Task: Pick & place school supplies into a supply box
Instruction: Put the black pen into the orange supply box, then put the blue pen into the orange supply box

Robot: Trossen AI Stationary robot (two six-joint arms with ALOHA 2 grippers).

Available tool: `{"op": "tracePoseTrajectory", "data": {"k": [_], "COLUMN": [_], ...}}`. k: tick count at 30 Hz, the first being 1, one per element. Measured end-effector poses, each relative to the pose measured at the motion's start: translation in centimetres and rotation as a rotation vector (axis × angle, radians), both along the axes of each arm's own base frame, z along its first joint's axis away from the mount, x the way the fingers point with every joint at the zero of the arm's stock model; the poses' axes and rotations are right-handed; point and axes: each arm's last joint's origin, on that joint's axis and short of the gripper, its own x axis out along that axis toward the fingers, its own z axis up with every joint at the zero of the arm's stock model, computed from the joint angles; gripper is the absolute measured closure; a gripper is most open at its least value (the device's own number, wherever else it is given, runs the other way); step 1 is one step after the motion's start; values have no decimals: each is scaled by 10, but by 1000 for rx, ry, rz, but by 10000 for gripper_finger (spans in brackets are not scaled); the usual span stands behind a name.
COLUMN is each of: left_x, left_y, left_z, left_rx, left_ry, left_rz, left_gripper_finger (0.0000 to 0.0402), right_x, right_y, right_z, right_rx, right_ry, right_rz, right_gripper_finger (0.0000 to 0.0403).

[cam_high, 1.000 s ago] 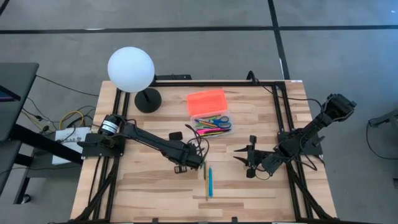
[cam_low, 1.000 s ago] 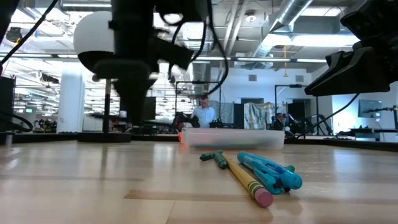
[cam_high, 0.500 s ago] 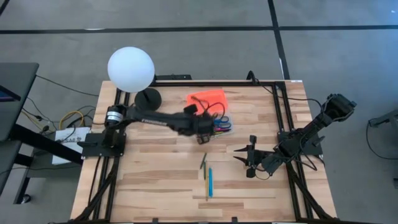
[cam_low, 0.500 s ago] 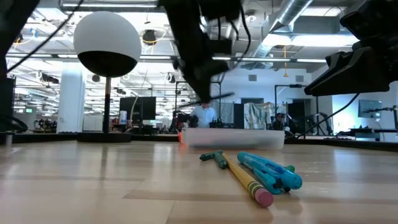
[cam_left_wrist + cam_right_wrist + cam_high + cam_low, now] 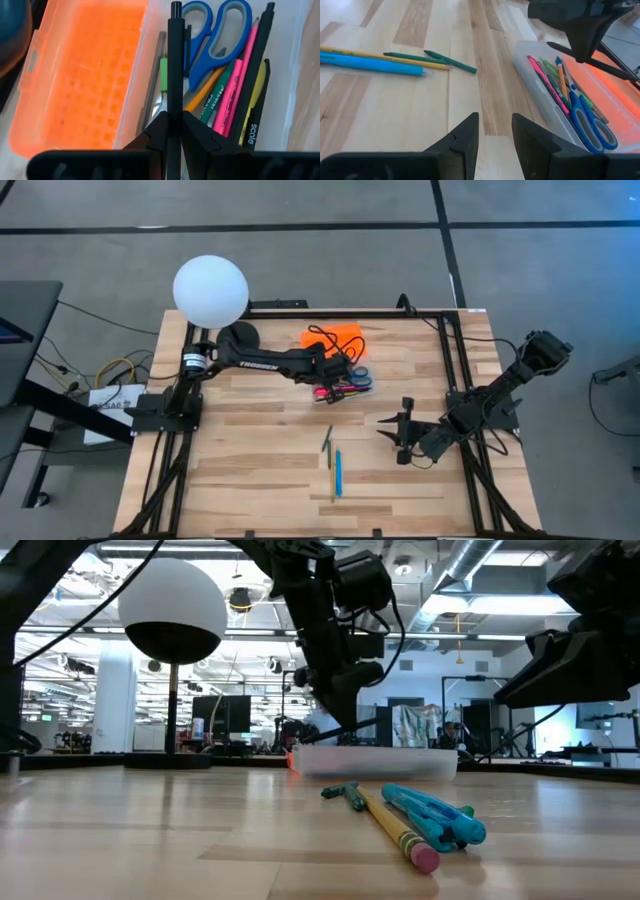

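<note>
My left tool (image 5: 174, 131) is clamped on a black pen (image 5: 174, 60), directly over the open box (image 5: 292, 70) below it, pen's long axis along the box's length. Right tool (image 5: 494, 131) waits, parted and empty, nearer the bench (image 5: 250, 470) pencils (image 5: 332, 465).

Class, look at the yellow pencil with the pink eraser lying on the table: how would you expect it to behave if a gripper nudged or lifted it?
The yellow pencil is long, thin and straight, so it probably stays stiff when lifted and seems light. Lying flat on the bare wooden table, it may roll or skid if nudged sideways. The blue pen lies close beside it, so a push would likely shift both.
</note>
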Motion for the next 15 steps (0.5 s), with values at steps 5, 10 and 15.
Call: {"op": "tracePoseTrajectory", "data": {"k": [5,10,15], "left_x": [0,1,1], "left_y": [0,0,0], "left_z": [0,0,1], "left_rx": [3,15,25], "left_ry": [9,11,12], "left_rz": [-37,-42,-42], "left_gripper_finger": [370,346,290], "right_x": [0,0,1], "right_y": [0,0,1], "right_z": [0,0,1], "right_rx": [-1,6,17], "right_ry": [1,-1,-14], "right_rz": [0,-4,-3], "right_gripper_finger": [291,291,291]}}
